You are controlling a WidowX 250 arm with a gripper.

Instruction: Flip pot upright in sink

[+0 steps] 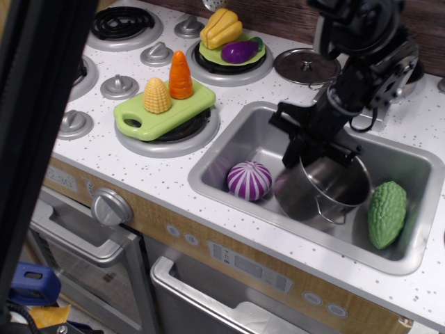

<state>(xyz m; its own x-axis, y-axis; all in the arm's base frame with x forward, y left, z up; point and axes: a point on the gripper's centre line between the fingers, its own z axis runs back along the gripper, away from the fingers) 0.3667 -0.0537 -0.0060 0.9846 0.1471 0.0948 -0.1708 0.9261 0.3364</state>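
Observation:
The shiny steel pot point(321, 193) stands nearly upright in the sink point(250, 132), its open mouth facing up and slightly toward the right, a wire handle showing at its front. My gripper point(311, 147) comes down from the upper right and is shut on the pot's far-left rim. The black fingers point(299, 139) partly hide that rim. The pot sits between a purple-striped ball point(249, 180) on its left and a green bumpy gourd point(386, 213) on its right.
A flat steel lid with a knob point(306, 66) lies behind the sink. A green cutting board point(163, 110) with a corn cob and a carrot sits on a burner to the left. A dark out-of-focus bar point(35, 125) blocks the left edge of the view.

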